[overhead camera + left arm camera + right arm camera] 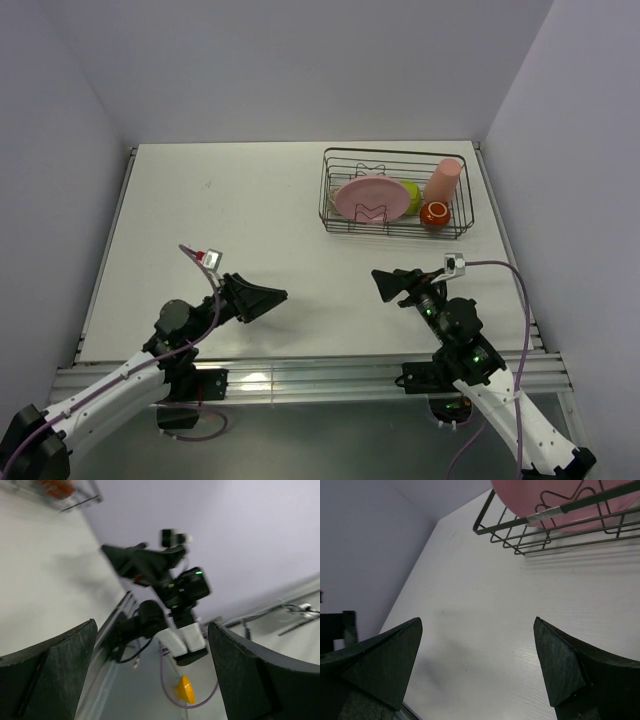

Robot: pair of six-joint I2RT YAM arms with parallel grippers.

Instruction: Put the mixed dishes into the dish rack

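Start with what you cannot read well. In the top view the dish rack [395, 226] sits at the table's [230, 200] 1 o'clock corner, and its load overlaps. The pink plate [365, 195] leans at the rack's 9 o'clock end. It covers most of the yellow-green bowl [412, 197], so you see only a sliver just beside its right edge. The salmon-pink tumbler [443, 180] stands at 2 o'clock in the rack, and the dark red mug [434, 213] is at 4 o'clock below it; its handle is too small to make out.

The right wrist view cuts the rack at the top edge: only the near wires and the plate's lower curve show. A pale band [543, 513] wraps one rim wire, and you cannot tell whether it carries print.

The left wrist view is blurred. The right arm [172, 592] fills the middle, the rack is a smeared corner at 11 o'clock, and a small yellow-orange object [185, 689] lies below, unidentifiable.

Your left gripper [268, 303] and right gripper [380, 285] both stand spread wide with nothing between the fingers, facing each other near the table's 6 o'clock edge, well apart from the rack.
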